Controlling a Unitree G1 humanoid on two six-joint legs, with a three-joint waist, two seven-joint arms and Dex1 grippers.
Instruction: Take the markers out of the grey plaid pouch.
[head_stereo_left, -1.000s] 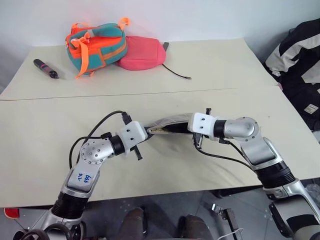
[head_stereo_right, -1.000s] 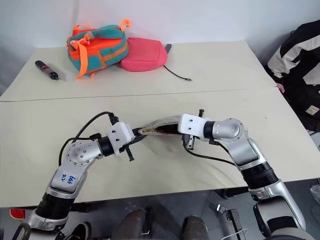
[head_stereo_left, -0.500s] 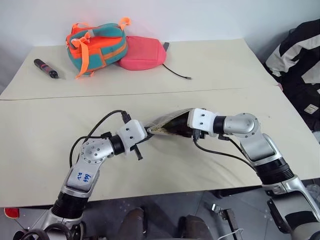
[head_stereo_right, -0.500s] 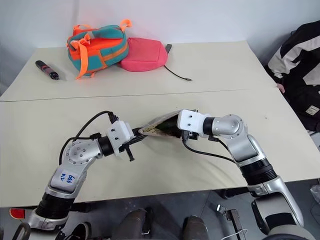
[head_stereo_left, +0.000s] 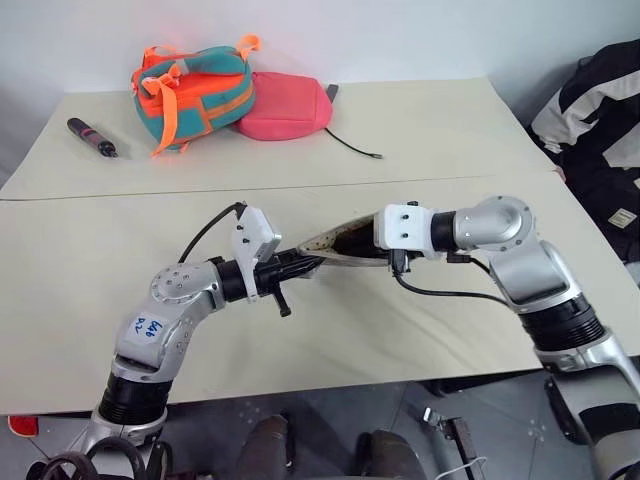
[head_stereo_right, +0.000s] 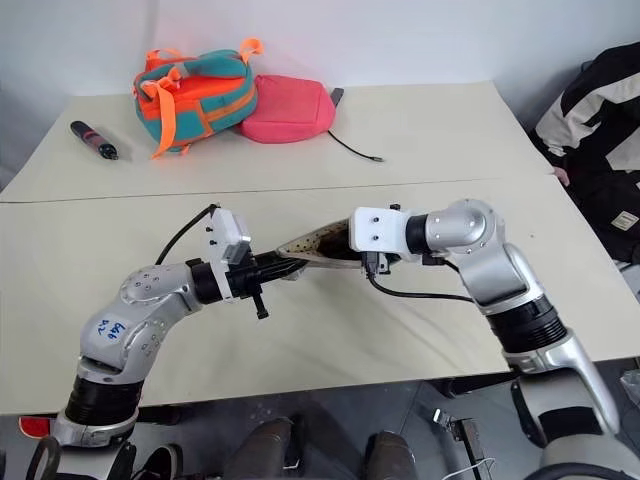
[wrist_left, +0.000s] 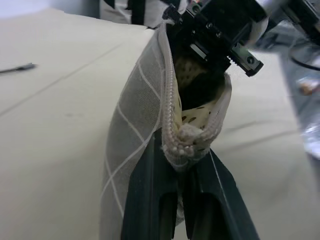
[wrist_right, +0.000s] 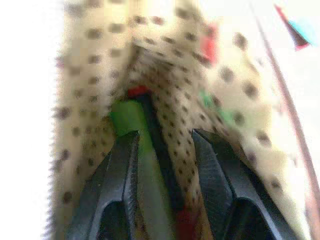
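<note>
At the pouch's left end, my left gripper is clenched on the zipper end of the grey plaid pouch, holding it up off the table with the mouth gaping. At the pouch's other end my right gripper reaches down into the opening, its fingers parted inside the tan dotted lining. A green marker lies between them, but I cannot tell whether they actually grip it.

To do this step well, I judge I should keep the left pinch firm and level so the mouth stays wide, close the right fingers squarely on one stick, then draw it out along the line of the opening so it does not snag on the lining or zipper.

Inside the pouch I count one green marker and a bit of red just beside it, probably the second marker. Further red and green flecks deeper in are too blurred to count.

Well beyond the pouch, at the table's far edge, sit one teal-and-orange bag, one pink pouch touching it, and one dark pen-like tool off to the bag's left.
</note>
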